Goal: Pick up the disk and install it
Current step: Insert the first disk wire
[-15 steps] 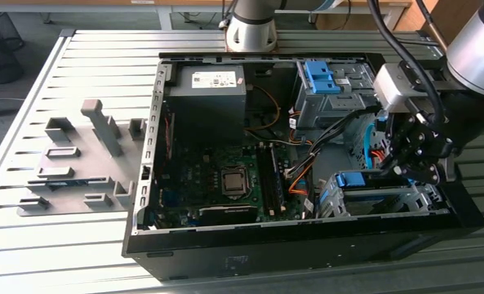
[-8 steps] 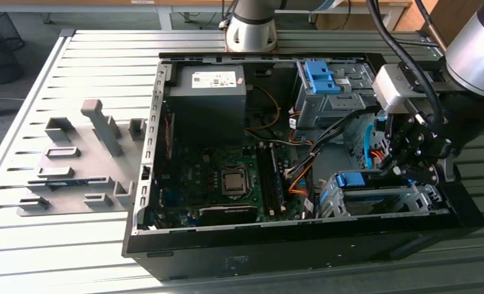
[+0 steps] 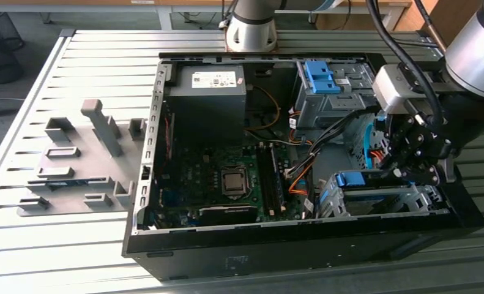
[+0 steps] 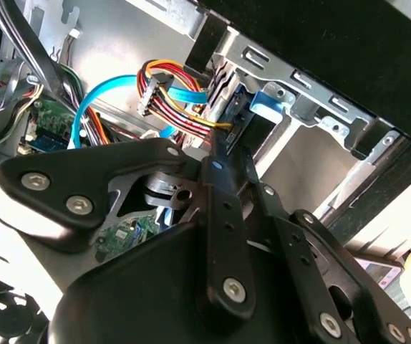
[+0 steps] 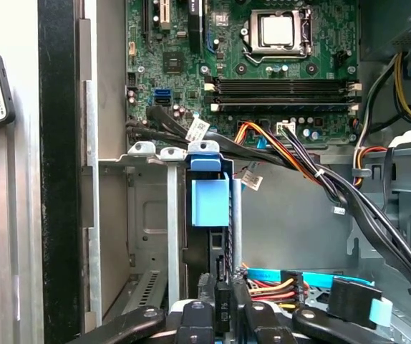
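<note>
Fingers (image 5: 222,295) were closed on the right end of the disk (image 5: 211,215), which stood on edge in a slot of the grey drive cage (image 5: 144,215) at the front corner of the open computer case (image 3: 144,184). Its blue rail showed in the exterior view (image 3: 358,179). The case sat on a slatted metal surface (image 3: 62,245), the motherboard (image 3: 217,177) lying inside it.

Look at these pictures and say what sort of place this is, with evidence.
Probably a robotics lab or test workshop: an open computer case lies on a slatted metal table, a grey fixture plate sits beside it, and the gripper works at the drive cage.
</note>
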Robot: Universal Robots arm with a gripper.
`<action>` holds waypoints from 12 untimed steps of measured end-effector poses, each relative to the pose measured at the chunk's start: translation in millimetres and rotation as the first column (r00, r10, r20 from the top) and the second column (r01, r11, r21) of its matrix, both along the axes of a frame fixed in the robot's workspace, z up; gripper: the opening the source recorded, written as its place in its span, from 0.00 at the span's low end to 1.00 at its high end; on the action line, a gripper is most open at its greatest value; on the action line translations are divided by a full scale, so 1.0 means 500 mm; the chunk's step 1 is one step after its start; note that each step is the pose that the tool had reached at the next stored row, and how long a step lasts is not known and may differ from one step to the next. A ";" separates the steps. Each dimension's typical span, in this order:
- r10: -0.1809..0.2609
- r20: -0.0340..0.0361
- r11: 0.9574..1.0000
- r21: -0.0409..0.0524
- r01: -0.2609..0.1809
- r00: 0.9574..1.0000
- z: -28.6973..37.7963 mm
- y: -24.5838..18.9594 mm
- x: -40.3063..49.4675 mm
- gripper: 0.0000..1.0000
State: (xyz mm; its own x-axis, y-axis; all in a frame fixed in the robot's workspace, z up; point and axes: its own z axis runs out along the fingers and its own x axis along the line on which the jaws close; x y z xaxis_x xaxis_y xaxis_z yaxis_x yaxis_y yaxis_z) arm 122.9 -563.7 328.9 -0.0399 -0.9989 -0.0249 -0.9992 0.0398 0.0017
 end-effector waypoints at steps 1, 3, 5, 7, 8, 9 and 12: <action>0.000 0.000 1.000 0.000 0.000 1.000 0.002 0.0001 0.000 0.24; 0.000 0.000 1.000 0.000 0.000 1.000 0.007 0.0001 0.000 0.24; 0.000 0.000 1.000 0.000 0.000 1.000 0.015 0.0001 0.000 0.24; 0.000 0.000 1.000 0.000 0.000 1.000 0.022 0.0001 0.000 0.24; 0.000 0.000 1.000 0.000 0.000 1.000 0.025 0.0000 0.000 0.24; 0.000 0.000 1.000 0.000 0.000 1.000 0.028 0.0000 0.000 0.24; 0.000 0.000 1.000 0.000 0.000 1.000 0.033 0.0000 0.000 0.24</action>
